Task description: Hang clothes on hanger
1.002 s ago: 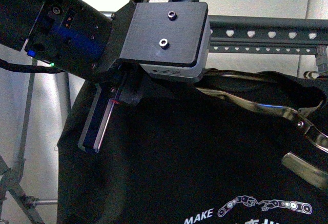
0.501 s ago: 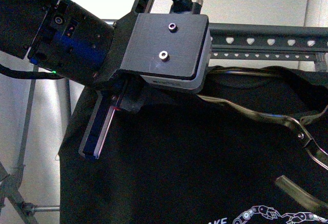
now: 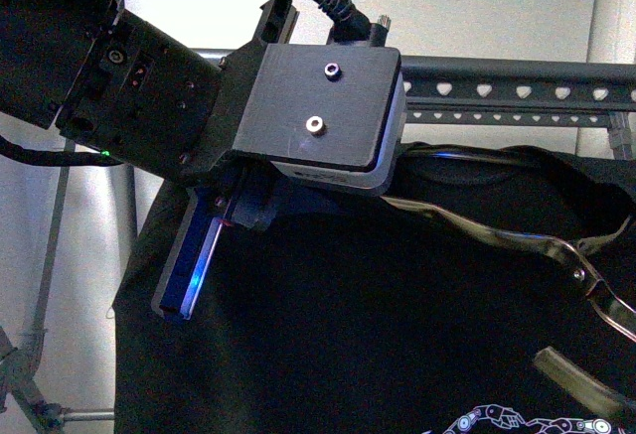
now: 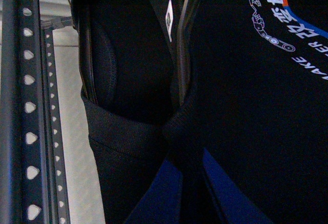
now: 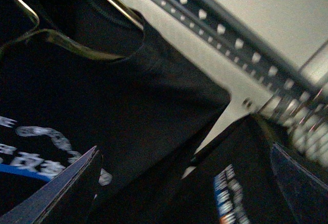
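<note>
The clothes (image 3: 378, 315), a black T-shirt with a white chain graphic (image 3: 517, 422), hang in front of a grey rail punched with heart-shaped holes. My left gripper (image 3: 184, 295) is at the shirt's upper left. In the left wrist view its blue fingers (image 4: 154, 198) are shut on a fold of the clothes (image 4: 246, 111) by the collar, with the rail (image 4: 25, 106) alongside. My right gripper (image 5: 189, 183) is open beside the clothes (image 5: 128, 101), below the rail (image 5: 220, 29). It does not show in the front view.
A chrome wire clothes hanger (image 3: 556, 245) sits in the shirt's neck opening. Slanted grey rack legs (image 3: 30, 374) stand at the lower left before a pale wall. A second piece of dark cloth with a blurred print (image 5: 230, 193) lies near my right gripper.
The rail, the shirt and its chain graphic sit a little lower in the front view than a second ago, and the word MAKE has left the frame. My left gripper still holds the shirt.
</note>
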